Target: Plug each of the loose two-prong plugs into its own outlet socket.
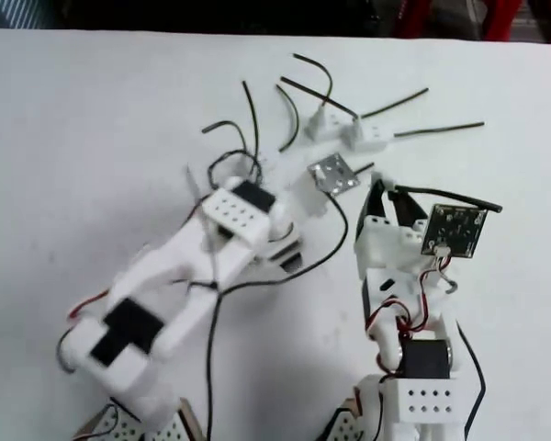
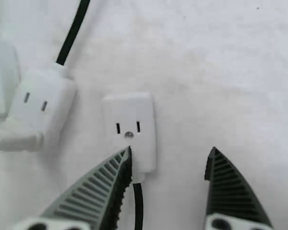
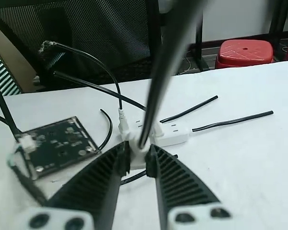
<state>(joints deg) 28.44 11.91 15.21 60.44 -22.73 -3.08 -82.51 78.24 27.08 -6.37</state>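
Two white outlet sockets (image 1: 321, 124) (image 1: 365, 138) with short black cords lie side by side at the back of the table. In the left wrist view one socket (image 2: 129, 127) lies face up just ahead of my left gripper (image 2: 169, 155), which is open, one fingertip (image 2: 124, 160) over the socket's cord end. The second socket (image 2: 38, 108) lies beside it. My right gripper (image 3: 139, 153) is shut on a white plug (image 3: 137, 158) whose black cord (image 3: 168, 57) rises past the camera. It hangs short of the sockets (image 3: 175, 134). In the high view the right gripper (image 1: 386, 195) sits just before them.
The white table (image 1: 92, 138) has free room at left and right. Loose black cords (image 1: 441, 129) fan out behind the sockets. The left arm's camera board (image 1: 333, 173) hangs between the two arms. A red stool (image 3: 242, 50) and a mesh chair (image 3: 86, 28) stand beyond the far edge.
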